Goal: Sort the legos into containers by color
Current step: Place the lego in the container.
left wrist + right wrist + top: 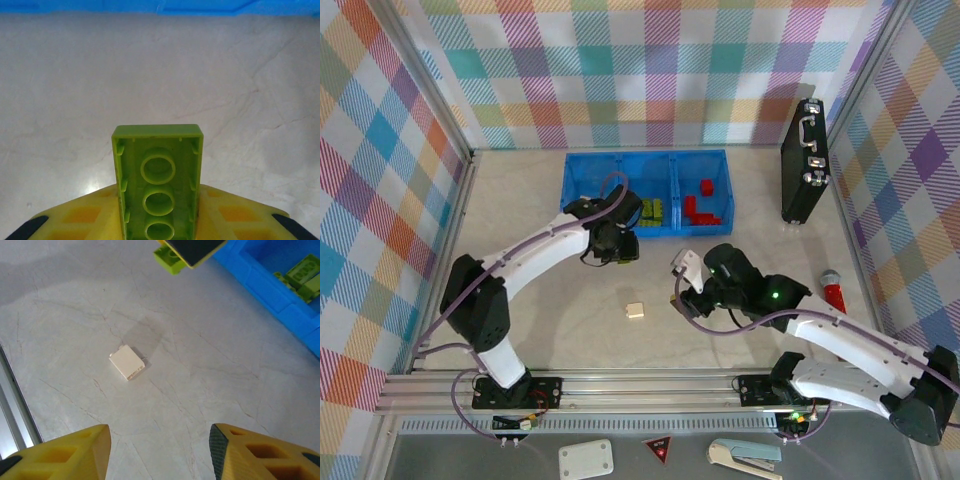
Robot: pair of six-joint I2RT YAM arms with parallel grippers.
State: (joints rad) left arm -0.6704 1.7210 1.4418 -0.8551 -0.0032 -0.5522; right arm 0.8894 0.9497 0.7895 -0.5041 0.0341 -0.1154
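left pincer [158, 220] clamped on lime lego [158, 170], its lower end cut off; right pincer [160, 450] apart above cream lego [127, 363]

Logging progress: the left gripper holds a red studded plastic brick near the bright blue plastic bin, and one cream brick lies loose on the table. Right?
No: the left wrist view shows the studded plastic brick in the left gripper is lime green, not red. The rest stands.

Bright, even light; soft shadows
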